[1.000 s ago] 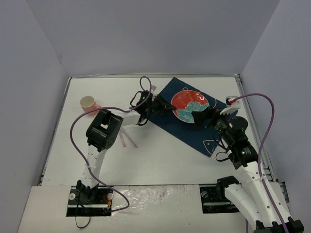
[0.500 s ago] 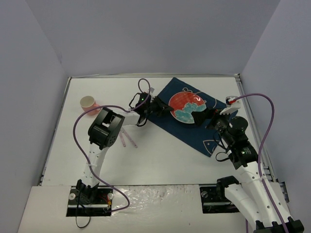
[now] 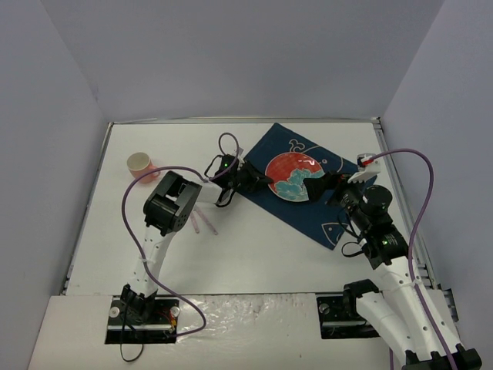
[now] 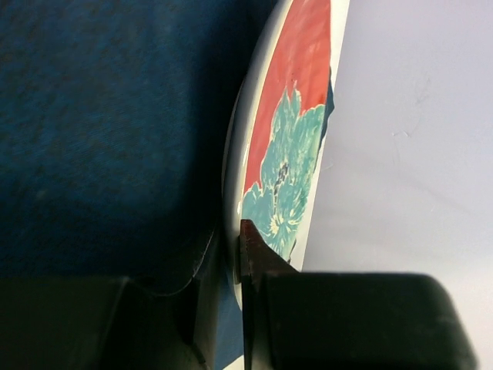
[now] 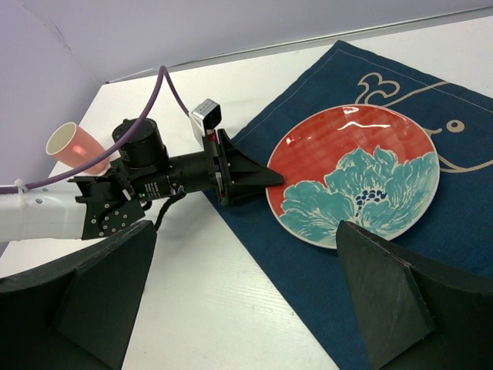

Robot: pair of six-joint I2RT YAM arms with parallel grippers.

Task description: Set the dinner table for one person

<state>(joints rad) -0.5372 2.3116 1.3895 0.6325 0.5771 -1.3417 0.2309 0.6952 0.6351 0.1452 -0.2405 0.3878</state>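
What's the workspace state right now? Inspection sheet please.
Surface: white dinner table, with a dark blue fish-print placemat lying skewed at far right.
Job's things: red-and-teal plate on the placemat; pink cup far left; pink sticks on the bare table.
Clutter: nothing seen.
Grippers: left gripper shut on the plate's rim; right gripper open, high above the plate.
Cables: purple cable looping off each arm.
Surroundings: lavender walls on three sides.

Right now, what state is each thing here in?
placemat, spread flat, angled on the table
plate, lying on the placemat, rim pinched
left gripper, shut on the plate's rim
right gripper, open, holding nothing
cup, seems upright, far left, untouched
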